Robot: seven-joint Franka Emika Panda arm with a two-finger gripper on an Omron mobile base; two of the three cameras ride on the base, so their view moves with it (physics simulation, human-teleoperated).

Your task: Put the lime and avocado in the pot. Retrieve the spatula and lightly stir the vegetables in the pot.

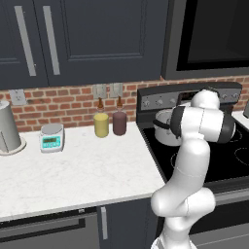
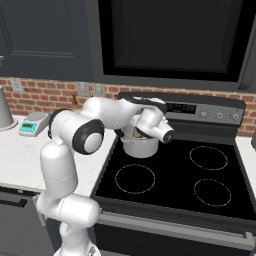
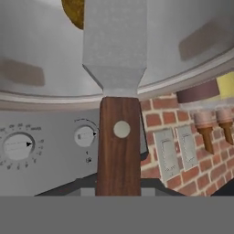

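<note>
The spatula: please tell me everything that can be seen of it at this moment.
The spatula has a flat, grey, squarish blade that looks like metal, narrowing to a neck on a straight reddish-brown, wood-like handle with one pale round rivet. The shut jaws hold it by the handle. Its blade reaches over the rim into the shiny steel pot, beside a brown-olive fruit partly hidden behind it.

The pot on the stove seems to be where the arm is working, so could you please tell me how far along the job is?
Partly done: a brown-olive fruit, apparently the avocado, already lies inside the pot; I cannot see the lime. In hand: the end effector holds the spatula, its grey blade reaching over the rim into the pot on the stove. Left: the light stirring itself, and confirming that the lime is in.
</note>
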